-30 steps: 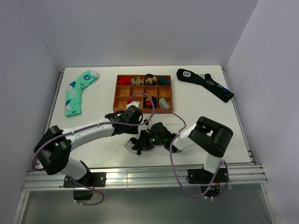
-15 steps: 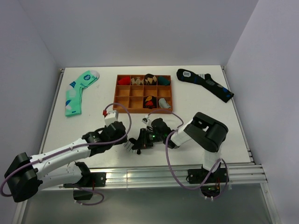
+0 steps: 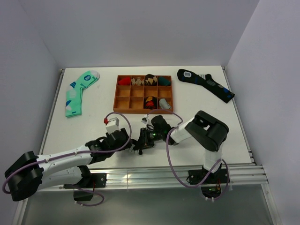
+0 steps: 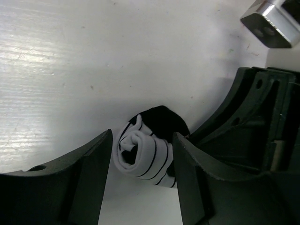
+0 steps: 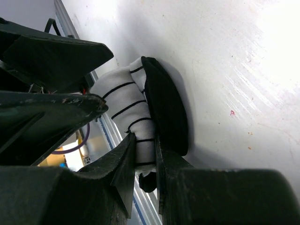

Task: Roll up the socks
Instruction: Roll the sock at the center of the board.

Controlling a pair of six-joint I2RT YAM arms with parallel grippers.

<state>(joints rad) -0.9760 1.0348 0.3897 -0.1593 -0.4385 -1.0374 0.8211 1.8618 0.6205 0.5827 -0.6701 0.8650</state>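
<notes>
socks (image 4: pixel 143 157) rolled into a bundle, lying just on the near side of the divider tray (image 3: pixel 116 93). right gripper (image 5: pixel 145 146) pinches the roll; left gripper (image 4: pixel 142 140) spread wide, one finger either side of it.

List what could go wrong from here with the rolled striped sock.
1. The right pincer pinches only one end of the rolled white sock with thin black stripes; pulling away may unroll it.
2. The open left pincer straddles the roll, close against the right one; closing might make them collide.
3. The roll lies near the white table's near edge; a nudge could tip it off.
</notes>
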